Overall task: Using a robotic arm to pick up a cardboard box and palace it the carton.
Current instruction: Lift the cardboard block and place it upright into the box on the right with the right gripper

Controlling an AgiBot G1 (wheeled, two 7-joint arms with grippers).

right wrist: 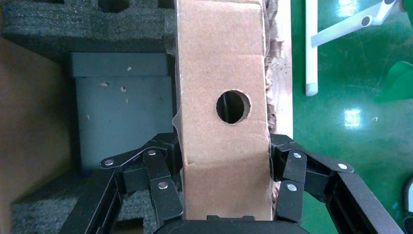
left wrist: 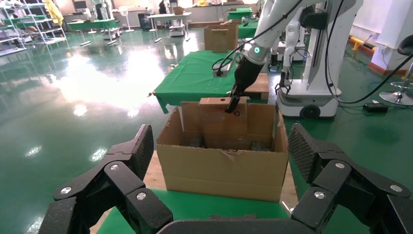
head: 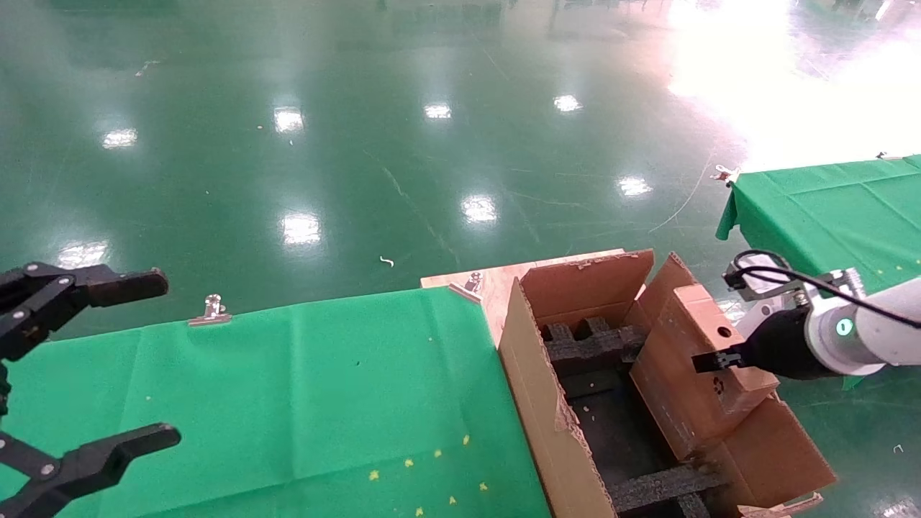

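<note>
The right gripper [right wrist: 225,161] is clamped on the cardboard box [head: 701,360], one set of fingers [right wrist: 156,170] pressed to each long side, so the jaws stand only as wide as the box. In the right wrist view the box's top face with its round hole [right wrist: 233,106] fills the gap between them. The white robotic arm [head: 856,331] reaches in from the right with its green light lit and a black cable looping over the wrist.

The box sits tilted, leaning toward the right, over the right side of the carton [head: 547,403]. Its lower end dips below the carton's rim; whether it touches the carton's floor or wall I can't tell from here. Inside the carton, black foam blocks [head: 593,345] sit at the far end and another strip [head: 658,485] crosses the near end, with a dark floor between them. The carton's flaps stand open, the near one ragged along its edge.

The carton stands on a wooden board just beside the green cloth [head: 302,403] that covers the table. The left gripper [head: 86,374] hangs over the cloth's left edge, well apart from the carton, jaws spread wide and holding nothing.
</note>
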